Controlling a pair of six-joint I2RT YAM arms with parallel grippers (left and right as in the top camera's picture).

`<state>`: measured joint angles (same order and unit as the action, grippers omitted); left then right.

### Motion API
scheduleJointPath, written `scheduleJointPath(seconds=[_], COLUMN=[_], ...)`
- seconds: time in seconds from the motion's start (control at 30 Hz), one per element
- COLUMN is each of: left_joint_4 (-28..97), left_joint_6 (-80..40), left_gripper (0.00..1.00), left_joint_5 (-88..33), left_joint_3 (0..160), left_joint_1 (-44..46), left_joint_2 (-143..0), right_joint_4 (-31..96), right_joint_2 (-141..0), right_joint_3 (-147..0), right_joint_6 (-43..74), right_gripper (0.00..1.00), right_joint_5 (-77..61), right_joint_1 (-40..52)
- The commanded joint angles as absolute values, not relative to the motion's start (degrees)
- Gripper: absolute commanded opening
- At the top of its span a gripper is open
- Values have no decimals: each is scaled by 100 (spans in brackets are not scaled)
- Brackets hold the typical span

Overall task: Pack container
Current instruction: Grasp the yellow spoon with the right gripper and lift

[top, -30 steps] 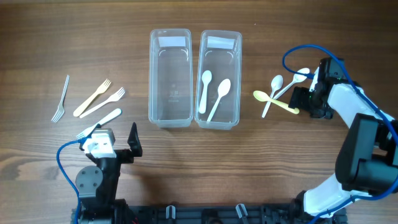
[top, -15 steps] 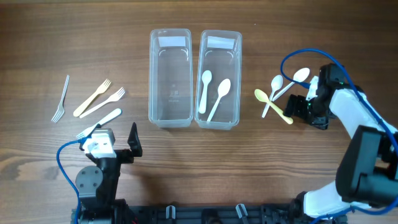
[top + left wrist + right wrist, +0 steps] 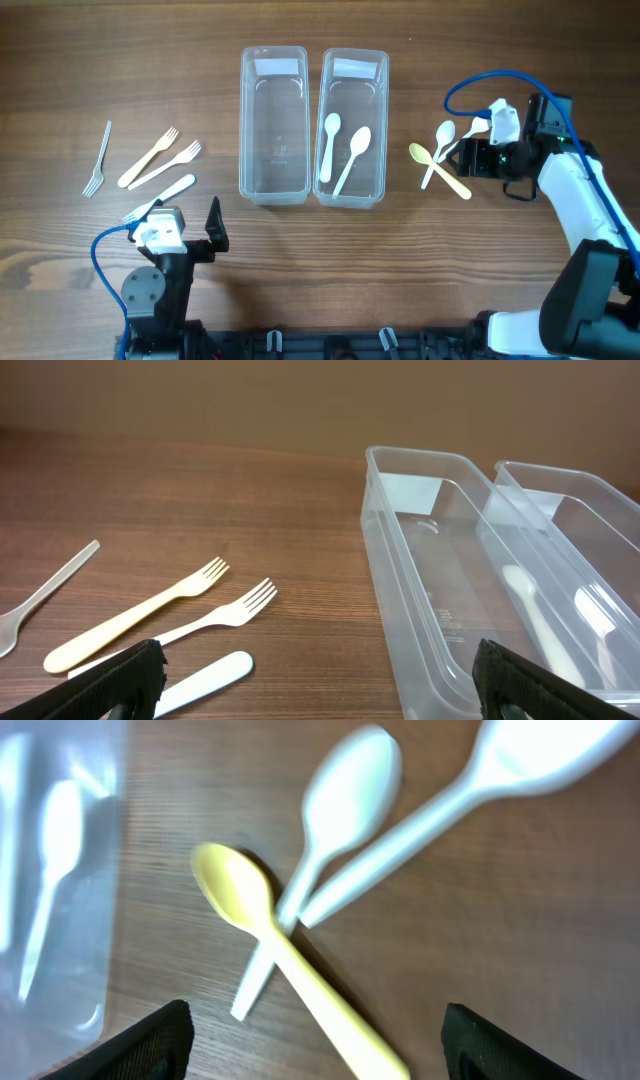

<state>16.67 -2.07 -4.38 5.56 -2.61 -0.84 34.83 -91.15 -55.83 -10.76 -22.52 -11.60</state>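
Four forks [image 3: 150, 165] lie at the left of the desk [image 3: 60, 60], unmoved. My left hand [image 3: 320, 690] stays parked near them, fingers spread open. Two clear containers [image 3: 313, 125] stand side by side in the middle; the right one holds two white spoons [image 3: 343, 150]. Beyond them, a yellow spoon [image 3: 290, 965] crosses over a white spoon [image 3: 320, 850], another white spoon [image 3: 470, 785] beside them. My right hand [image 3: 310, 1045], open and empty, has risen and now points at this pile.
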Motion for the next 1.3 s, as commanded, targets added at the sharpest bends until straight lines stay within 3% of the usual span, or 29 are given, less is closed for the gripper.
scheduleJointPath(seconds=[0.0, 0.13, 0.43, 0.7, 1.07, 1.27], left_joint_4=[1647, 1649, 1649, 1649, 1649, 1649], left_joint_6=[-196, -196, -196, -196, -196, -196], left_gripper=[100, 100, 100, 100, 100, 100], left_joint_5=[-489, -486, -489, -489, -489, -489], left_joint_3=[513, 513, 513, 513, 513, 513], left_joint_1=[-235, -235, -235, -235, -235, -235], left_joint_2=[-38, -38, -38, -38, -38, -38], right_joint_4=[3247, 3159, 3221, 3194, 3028, 3330], right_joint_2=[-9102, -9105, -9657, -10567, -10661, -10626], right_joint_3=[-5586, -5586, -5586, -5586, -5588, -5647], right_joint_6=[-2285, -3293, -3468, -3135, -2449, -2228], right_gripper=[80, 81, 74, 56, 5, 4], right_joint_5=[-2836, -2655, -2062, -1710, -1605, -1616], right_joint_1=[-1028, -805, -484, -467, -467, -467])
